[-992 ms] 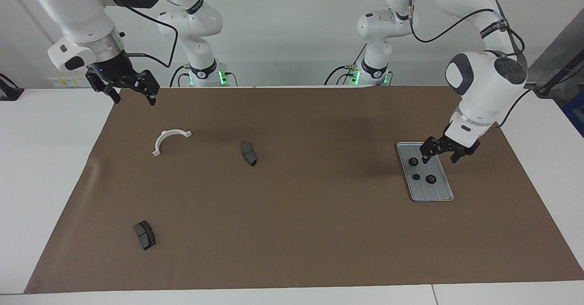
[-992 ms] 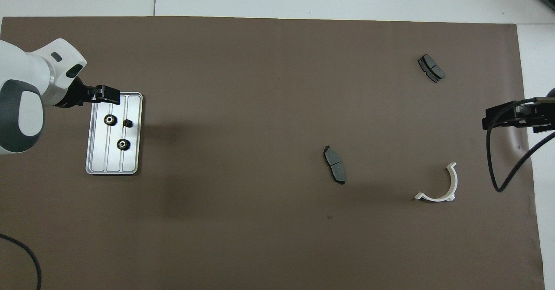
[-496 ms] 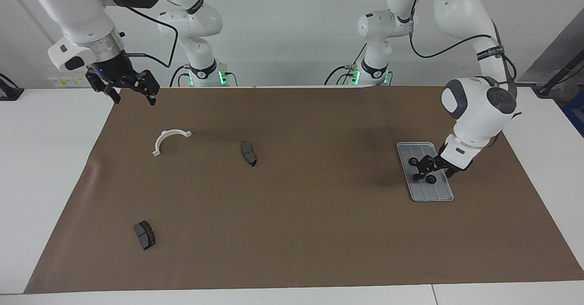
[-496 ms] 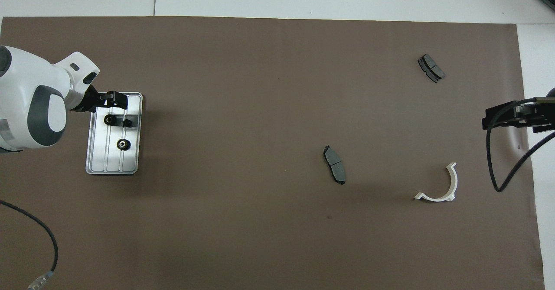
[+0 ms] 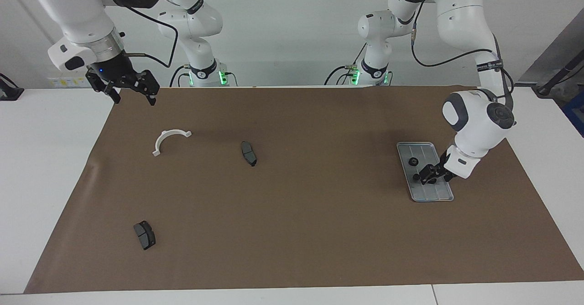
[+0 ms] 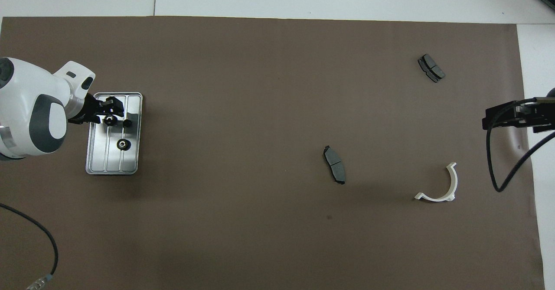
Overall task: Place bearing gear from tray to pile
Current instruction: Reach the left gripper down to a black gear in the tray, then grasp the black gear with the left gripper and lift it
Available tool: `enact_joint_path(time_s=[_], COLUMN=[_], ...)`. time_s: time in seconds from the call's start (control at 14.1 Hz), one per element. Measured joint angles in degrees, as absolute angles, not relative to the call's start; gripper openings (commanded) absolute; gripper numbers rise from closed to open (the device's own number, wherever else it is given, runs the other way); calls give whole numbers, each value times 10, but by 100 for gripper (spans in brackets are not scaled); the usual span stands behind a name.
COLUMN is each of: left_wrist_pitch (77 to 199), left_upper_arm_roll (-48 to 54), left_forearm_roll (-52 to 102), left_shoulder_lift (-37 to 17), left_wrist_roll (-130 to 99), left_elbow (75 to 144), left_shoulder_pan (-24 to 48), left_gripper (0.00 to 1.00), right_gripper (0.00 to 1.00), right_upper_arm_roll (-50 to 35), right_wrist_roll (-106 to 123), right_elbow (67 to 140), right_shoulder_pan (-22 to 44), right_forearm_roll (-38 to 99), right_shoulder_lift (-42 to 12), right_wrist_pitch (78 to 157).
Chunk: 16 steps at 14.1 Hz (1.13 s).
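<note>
Left hand [image 5: 428, 178] | we are lowering it into the tray [image 6: 132, 164], over one bearing gear [image 6: 109, 120]; grip state: cannot tell | Right hand [image 5: 132, 90] waiting, fingers spread | Risk: we are crowding neighbouring gears [image 6: 123, 144]; an off-centre pinch could knock them.

No legible text, label, brand, number or sign anywhere. Only dark bands with pale lettering on the arm links, one [image 5: 489, 64] on the left arm, too small to read.
</note>
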<state>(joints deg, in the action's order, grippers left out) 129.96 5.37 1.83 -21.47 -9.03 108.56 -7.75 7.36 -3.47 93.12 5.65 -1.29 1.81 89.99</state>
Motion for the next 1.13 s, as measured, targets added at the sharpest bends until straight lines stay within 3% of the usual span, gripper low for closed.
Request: enact_joint_path(time_s=[0.43, 0.85, 1.13], left_wrist_pitch=[1301, 1302, 1299], left_upper_arm_roll=[53, 52, 55], left_forearm_roll=[18, 18, 11], left_shoulder_lift=[-209, -204, -202], left_wrist_roll=[-102, -103, -103], left_elbow=[1102, 1107, 1097], left_shoulder_pan=[-78, -78, -76], left_gripper=[48, 0, 0], right_gripper=[100, 100, 100], right_upper_arm_roll=[74, 74, 74], right_wrist_roll=[-35, -35, -35], right_elbow=[931, 931, 931], right_shoulder_pan=[56, 56, 56], right_forearm_roll=[-13, -13, -13], right_shoulder_lift=[18, 18, 18], right_wrist_pitch=[900, 900, 900])
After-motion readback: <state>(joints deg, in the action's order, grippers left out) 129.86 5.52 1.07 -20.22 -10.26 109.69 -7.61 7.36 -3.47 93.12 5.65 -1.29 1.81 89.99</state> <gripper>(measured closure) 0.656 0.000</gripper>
